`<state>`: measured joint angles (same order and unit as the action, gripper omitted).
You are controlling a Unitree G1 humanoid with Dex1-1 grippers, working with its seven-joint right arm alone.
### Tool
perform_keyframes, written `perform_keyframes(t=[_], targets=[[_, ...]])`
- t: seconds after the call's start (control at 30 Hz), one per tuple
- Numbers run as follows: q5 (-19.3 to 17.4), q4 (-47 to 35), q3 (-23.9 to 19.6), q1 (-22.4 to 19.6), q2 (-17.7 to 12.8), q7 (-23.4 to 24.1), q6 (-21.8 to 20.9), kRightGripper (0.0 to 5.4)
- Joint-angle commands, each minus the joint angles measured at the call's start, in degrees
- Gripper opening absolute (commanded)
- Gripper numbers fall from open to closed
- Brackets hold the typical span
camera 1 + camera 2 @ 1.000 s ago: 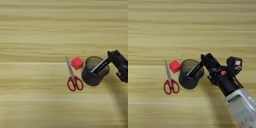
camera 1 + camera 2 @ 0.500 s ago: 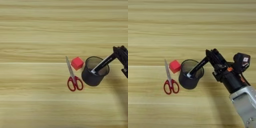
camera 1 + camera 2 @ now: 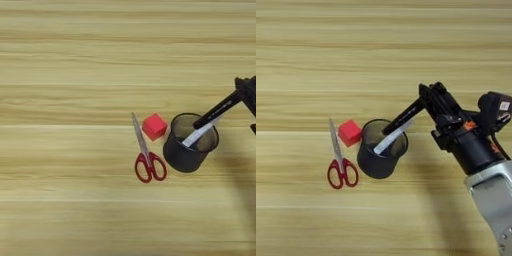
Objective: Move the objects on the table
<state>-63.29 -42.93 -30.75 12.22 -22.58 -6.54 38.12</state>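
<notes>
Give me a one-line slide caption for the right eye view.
Right gripper beside the black mesh pen cup holding a white strip.

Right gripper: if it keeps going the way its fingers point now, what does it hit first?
Likely the black wire-mesh pen cup. The right gripper points up-left beside it, but the black pen it holds points down-left over the cup's rim, above the thin white strip leaning inside. Beyond lie the red cube and red-handled scissors. Depth is uncertain.

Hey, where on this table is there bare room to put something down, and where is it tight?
The table is bare along its whole far side, on the left beyond the red scissors, and along the near edge. The crowded spot is right of centre: scissors, red cube, pen cup with its white strip, and the right gripper.
</notes>
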Motion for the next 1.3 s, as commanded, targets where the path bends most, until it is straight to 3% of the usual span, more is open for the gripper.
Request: perform_keyframes(t=[0.03, 0.27, 0.5, 1.0, 1.3], targets=[[-3.2, -1.6, -5.3, -2.5, -5.3, 1.4, -2.3, 1.05], [-8.2, 2.1, -14.3, -1.5, -11.3, 1.8, -2.4, 1.05], [-7.5, 6.1, -19.3, 2.0, -14.1, -0.5, -1.4, 1.05], [4.1, 10.0, -10.6, 7.8, -14.1, -5.9, 2.7, 1.05], [5.6, 11.1, -10.0, 8.2, -14.2, -7.9, 6.5, 1.05]])
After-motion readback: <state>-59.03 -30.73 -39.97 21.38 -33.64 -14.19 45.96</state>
